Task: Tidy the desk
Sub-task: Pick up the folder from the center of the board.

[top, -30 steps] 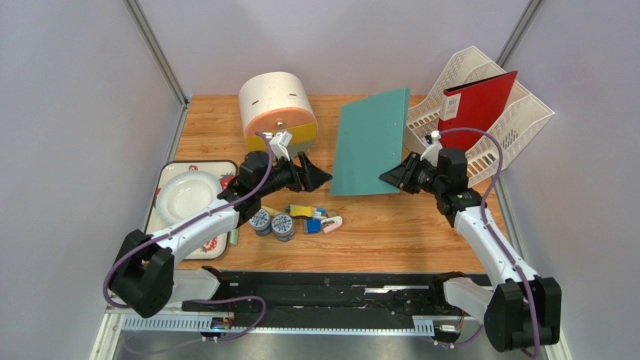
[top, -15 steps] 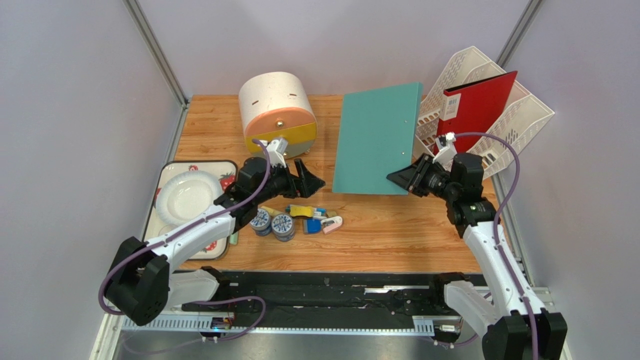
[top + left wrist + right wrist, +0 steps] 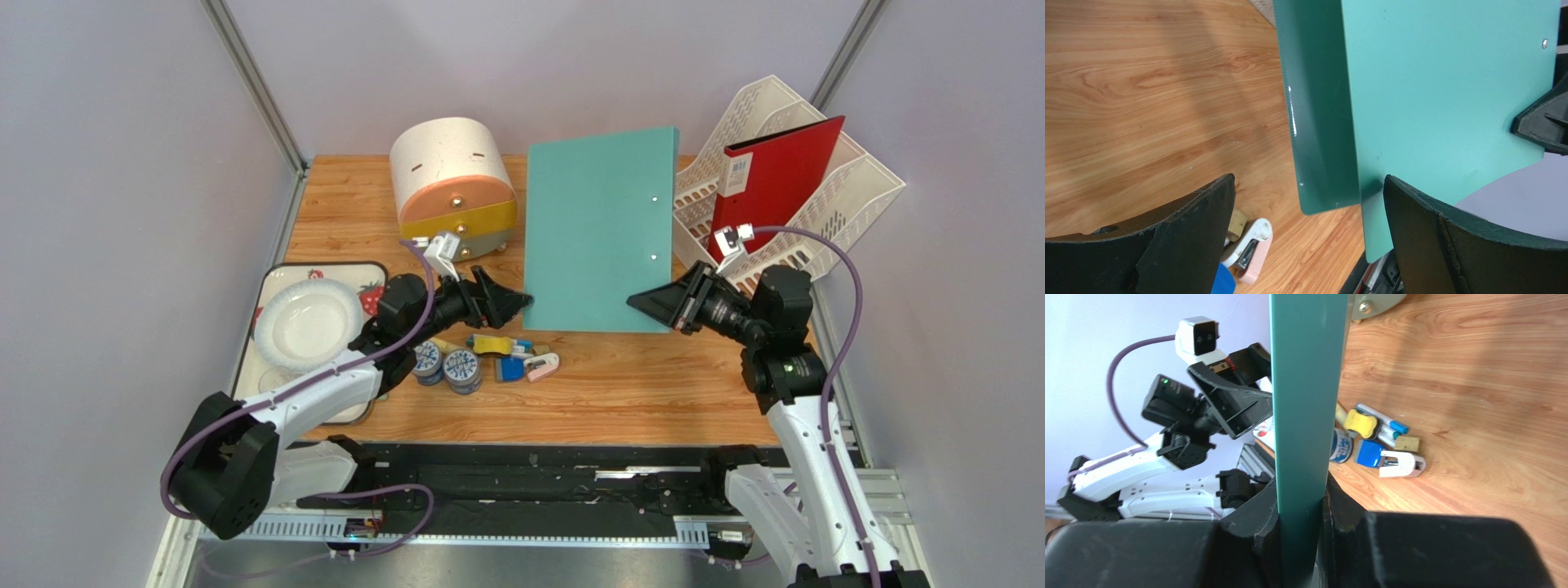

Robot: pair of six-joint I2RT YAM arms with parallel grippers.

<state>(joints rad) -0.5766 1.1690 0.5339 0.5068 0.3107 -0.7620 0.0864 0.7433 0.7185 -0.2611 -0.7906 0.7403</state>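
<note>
On the right half of the desk, my right gripper is clamped on the lower right edge of a teal folder, 1 finger on each face, and the right wrist view shows the folder's thin edge running straight up between them. The folder is held up in the air with its broad face turned toward the overhead camera. My left gripper sits just beside the folder's lower left corner with its fingers spread wide and nothing between them; in the left wrist view the corner shows beyond the gap. Behind the folder on the right, a white file rack holds a red folder. A round cream and orange box sits at the back left. By the left edge a strawberry-print tray carries a white plate. Below the left gripper lie 2 round tins, a yellow whiteboard eraser and a pink stapler, bunched close together.
</note>
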